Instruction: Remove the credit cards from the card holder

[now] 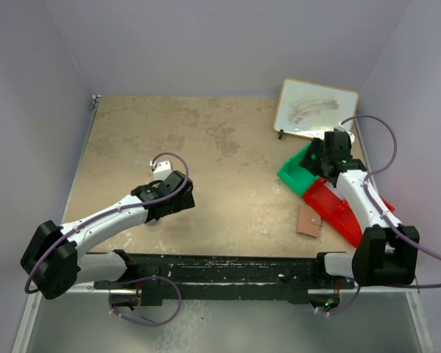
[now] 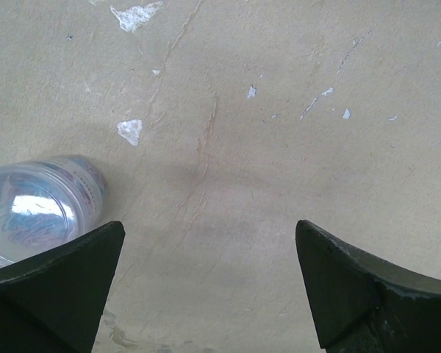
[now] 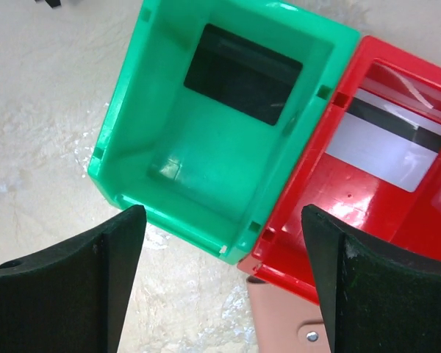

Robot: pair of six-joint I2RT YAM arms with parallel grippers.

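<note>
Logging largest first, places read off the red bin [image 1: 329, 204].

Table [image 1: 206, 140]: tan, scuffed, with white flecks in the left wrist view.

Right arm: lies over the red bin's right side in the top view and hides that edge. Right claw [image 3: 224, 213] hangs above the seam where the two bins meet. Jaws wide apart, nothing between them.

Left arm: well to the left of the red bin. Left claw [image 2: 209, 224] is hidden under its wrist from above. Its own camera shows the jaws spread wide over bare table, holding nothing.

Whiteboard [image 1: 316, 109]: beyond the red bin near the back wall, smeared grey, writing illegible.

Red bin: tilted diagonally. Its right wall is cut off in the right wrist view.

Green bin [image 1: 290, 176]: touching the red bin's far-left side.

Holder [image 1: 309, 219]: tan-pink, flat on the table against the red bin's near-left wall. The right wrist view catches only a corner with a metal stud. Folded or open, cannot tell.

White card [image 3: 386, 147]: inside the red bin, dark stripe up, partly lost in glare.

Black card [image 3: 242, 73]: inside the green bin, at its far end from the claw.

Jar [image 2: 37, 213]: clear, coloured bits inside, far left of the red bin. Cut off by the frame edge and a finger, unseen from above.
</note>
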